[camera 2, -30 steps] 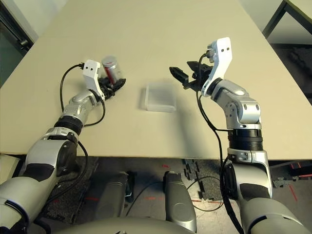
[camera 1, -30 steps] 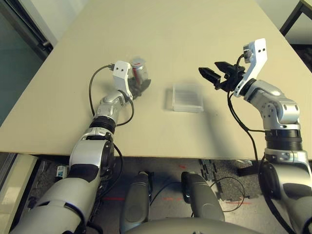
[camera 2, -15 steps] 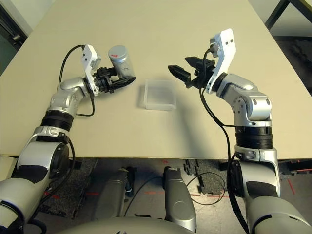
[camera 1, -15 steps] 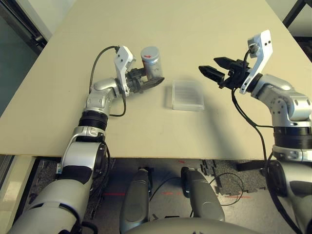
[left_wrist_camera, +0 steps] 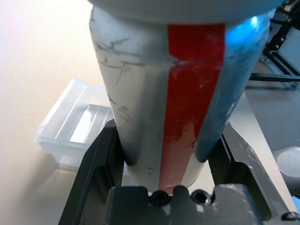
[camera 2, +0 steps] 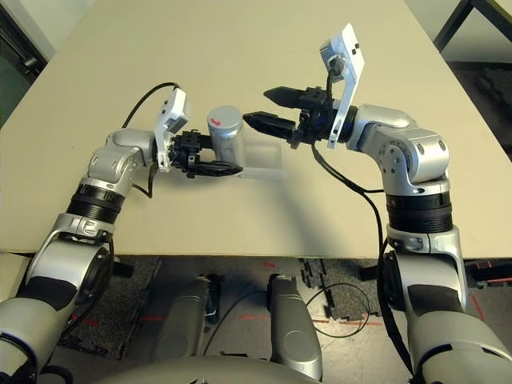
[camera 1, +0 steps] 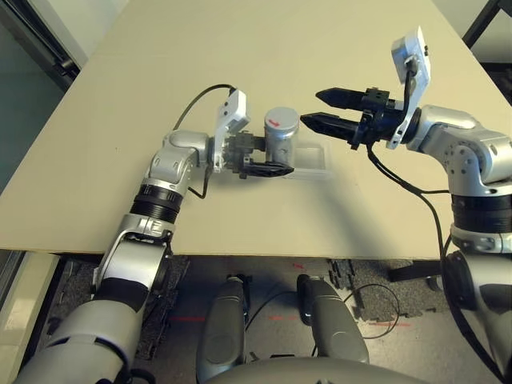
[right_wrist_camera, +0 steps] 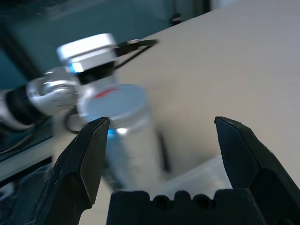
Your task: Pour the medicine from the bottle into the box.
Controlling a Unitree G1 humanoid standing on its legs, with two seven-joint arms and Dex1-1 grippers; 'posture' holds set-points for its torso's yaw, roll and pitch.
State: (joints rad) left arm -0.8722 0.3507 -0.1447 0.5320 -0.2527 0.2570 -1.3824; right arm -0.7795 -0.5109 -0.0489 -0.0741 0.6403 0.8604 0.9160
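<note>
The bottle (camera 1: pixel 281 138) hides part of the box (camera 1: pixel 318 159); medicine too small to tell.

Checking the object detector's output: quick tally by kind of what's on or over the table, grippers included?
Bottles: 1, the bottle, cap on, clamped in the left gripper.
Boxes: 1, the clear box, on the table.
Grippers: 2, the left one and the open right gripper beside the cap.
Total: 4.

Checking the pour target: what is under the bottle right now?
The clear box lies on the table below and behind the bottle, held in the left gripper. The bottle hides part of the box.
</note>
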